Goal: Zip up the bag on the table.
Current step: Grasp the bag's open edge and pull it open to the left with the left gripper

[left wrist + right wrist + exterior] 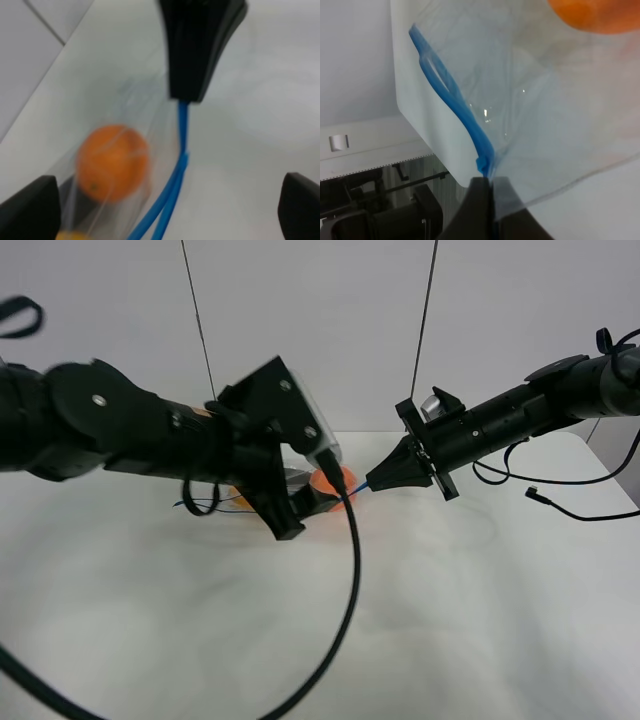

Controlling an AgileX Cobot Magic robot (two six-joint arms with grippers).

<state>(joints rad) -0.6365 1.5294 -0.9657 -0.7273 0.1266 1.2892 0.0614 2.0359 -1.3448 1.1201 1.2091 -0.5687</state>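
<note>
White tabletop [450, 620], bag [545, 100] centre-far. Right gripper [376, 480] clenched on zip strip [465, 120] end; left gripper [165, 210] released, poised over the split strip. Best: hold strip taut, pinch both tracks, slide left steadily.

Bright, even light floods the white tabletop [300, 640], shadows soft and faint. Left wrist view is blurred throughout; right wrist view sharper, small glints on the bag [530, 125].
</note>
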